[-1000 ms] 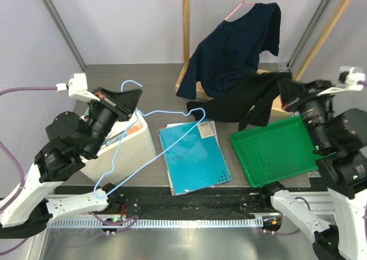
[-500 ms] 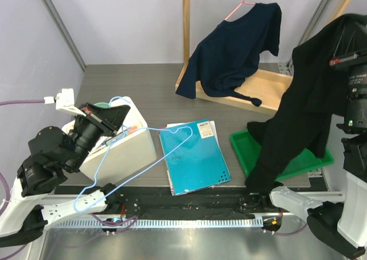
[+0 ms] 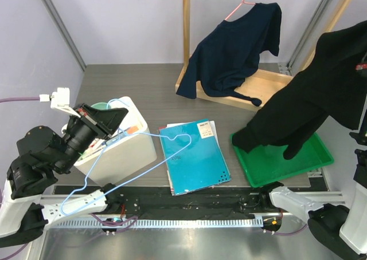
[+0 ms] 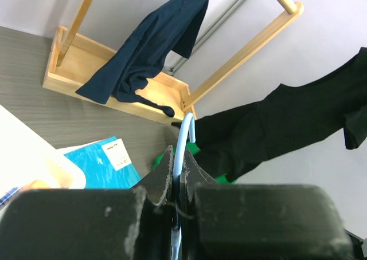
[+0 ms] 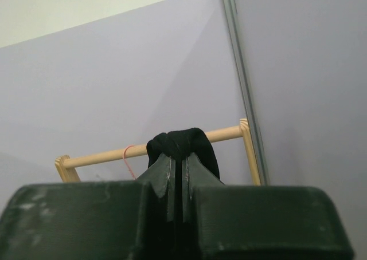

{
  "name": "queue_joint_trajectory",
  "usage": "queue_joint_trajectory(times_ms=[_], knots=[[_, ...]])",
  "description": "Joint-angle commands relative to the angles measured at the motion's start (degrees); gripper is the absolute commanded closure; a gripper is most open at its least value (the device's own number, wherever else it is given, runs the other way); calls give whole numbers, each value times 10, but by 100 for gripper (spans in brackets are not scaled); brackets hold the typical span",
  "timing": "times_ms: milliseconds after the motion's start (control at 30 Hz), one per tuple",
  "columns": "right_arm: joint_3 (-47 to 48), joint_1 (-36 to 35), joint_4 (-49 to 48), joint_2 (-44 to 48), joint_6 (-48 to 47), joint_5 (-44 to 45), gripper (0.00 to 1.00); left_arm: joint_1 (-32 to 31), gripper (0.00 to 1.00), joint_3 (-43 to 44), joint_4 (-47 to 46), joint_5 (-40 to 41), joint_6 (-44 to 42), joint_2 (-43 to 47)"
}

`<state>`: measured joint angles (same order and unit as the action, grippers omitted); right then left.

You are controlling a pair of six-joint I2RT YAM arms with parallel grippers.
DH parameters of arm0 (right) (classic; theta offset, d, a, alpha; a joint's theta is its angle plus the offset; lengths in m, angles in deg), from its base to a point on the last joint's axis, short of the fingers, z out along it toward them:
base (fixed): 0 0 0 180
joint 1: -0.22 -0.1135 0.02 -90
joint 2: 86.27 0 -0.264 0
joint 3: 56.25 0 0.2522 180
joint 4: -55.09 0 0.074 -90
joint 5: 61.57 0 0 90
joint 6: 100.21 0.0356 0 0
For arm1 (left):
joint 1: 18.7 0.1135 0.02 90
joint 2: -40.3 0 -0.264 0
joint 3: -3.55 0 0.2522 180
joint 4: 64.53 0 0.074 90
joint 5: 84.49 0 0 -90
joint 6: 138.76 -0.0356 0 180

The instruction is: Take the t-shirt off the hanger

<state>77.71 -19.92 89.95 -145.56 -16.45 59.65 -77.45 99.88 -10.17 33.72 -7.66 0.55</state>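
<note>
The separation step appears complete: the black t-shirt (image 3: 309, 99) hangs free of the blue hanger (image 4: 184, 135) and is well apart from it. The right gripper (image 5: 178, 162) is clamped on a bunched fold of the t-shirt, holding it raised with its lower end over the green tray (image 3: 261, 171). The left gripper (image 4: 176, 174) is closed on the hanger wire above the white bin (image 3: 129, 151). The next move probably calls for lowering the t-shirt onto a free surface and releasing it. Keep the trailing cloth away from the navy shirt (image 3: 235, 48) on the wooden rack (image 3: 186, 31). A teal notebook (image 3: 192, 157) lies between bin and tray.
</note>
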Motion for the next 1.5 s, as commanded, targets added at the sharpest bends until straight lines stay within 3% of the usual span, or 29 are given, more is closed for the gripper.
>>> queue_joint_trajectory(times_ms=[0, 267, 667, 1100, 1467], knots=[[37, 1, -50, -2, -15, 12, 99, 1, 100, 18, 4, -14, -8, -9], [110, 1, -45, -22, -16, -26, 99, 1, 100, -8, -27, -13, 3, -8], [-78, 1, -88, 30, -16, 0, 99, 1, 100, -17, -53, -29, 15, -36], [-203, 1, -172, 34, -5, -54, 99, 1, 100, -18, -33, -4, 14, -17], [-279, 1, -197, 109, -50, 44, 99, 1, 100, -19, -37, -13, 15, -24]])
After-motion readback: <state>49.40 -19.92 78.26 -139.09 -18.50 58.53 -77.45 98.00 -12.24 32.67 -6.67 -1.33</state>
